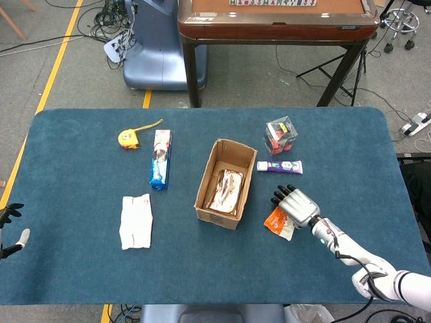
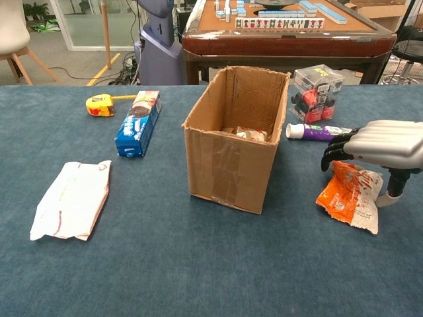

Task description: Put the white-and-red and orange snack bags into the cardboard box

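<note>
1. Blue felt-like cloth covers the table (image 1: 81,269); beyond its far edge lie grey floor with cables and a wooden mahjong table (image 1: 276,17).
2. At the near left edge, about 8 o'clock from the box, dark fingers and a white-tipped thumb of the left hand (image 1: 12,230) show, apart and holding nothing.
3. From the near right corner the right arm (image 1: 350,252) runs in at a slant toward the middle. Its silver-backed right hand (image 1: 295,204) hangs palm down over the orange bag (image 2: 349,195), dark fingers (image 2: 334,150) curled downward past the bag's far edge. I cannot tell whether they touch it; nothing is gripped.
4. That bag, crinkled foil with a white end, lies flat at 4 o'clock from the box, just beside it.
5. At 8 o'clock lies the white bag (image 1: 136,220), flat and creased, with thin red edging, well apart from the box.
6. Mid-table stands the box (image 2: 234,135), brown corrugated card, rectangular, open-topped; a shiny foil packet (image 1: 226,190) lies inside.
7. Farther off, at 10 o'clock: a long blue biscuit pack (image 1: 160,159) and a yellow tape measure (image 1: 128,138).
8. At 2 o'clock: a purple-and-white tube (image 1: 279,166) and, behind it, a clear plastic cube (image 1: 281,134) with red and black contents.
</note>
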Robot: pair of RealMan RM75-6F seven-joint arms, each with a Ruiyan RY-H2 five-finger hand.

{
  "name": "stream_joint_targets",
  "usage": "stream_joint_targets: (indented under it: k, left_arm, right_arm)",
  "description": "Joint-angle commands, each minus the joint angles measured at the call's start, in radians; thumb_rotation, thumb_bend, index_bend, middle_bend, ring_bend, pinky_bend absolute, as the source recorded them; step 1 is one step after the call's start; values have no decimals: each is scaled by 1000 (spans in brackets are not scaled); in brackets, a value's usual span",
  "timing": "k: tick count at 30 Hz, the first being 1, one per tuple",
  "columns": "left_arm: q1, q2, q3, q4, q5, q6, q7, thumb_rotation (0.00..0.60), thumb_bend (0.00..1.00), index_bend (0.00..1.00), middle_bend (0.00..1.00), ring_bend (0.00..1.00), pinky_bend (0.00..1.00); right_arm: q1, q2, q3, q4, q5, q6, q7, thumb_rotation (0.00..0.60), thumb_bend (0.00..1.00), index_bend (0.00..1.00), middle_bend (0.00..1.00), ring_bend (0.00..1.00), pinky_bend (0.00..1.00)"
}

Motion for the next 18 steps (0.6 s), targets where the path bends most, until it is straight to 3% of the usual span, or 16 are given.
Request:
stream_joint_targets:
  k: [1,5,12,18]
  left_arm:
    - [1,1,0,0,1,1,0,600,299,278,405,420,567]
    - [1,2,0,-5,4,5,2,600,299,278,405,420,567]
    - [3,6,0,-5,4,7,-4,600,300,278,405,420,567]
    - [3,7,0,-5,2,5,-3,600,299,279,405,420,568]
  right_arm:
    - [1,-15,2,13,-4,8,2,600,0,321,281,180,194]
    - [-7,-41,3,38,-17,39,14,600,0,431,385,284,227]
    - [-16,-63,0,67,-35,72,50,600,0,658,578,492,444]
    - [-18,-33,19,17,-37,102,117,600,0,700,613,530,455]
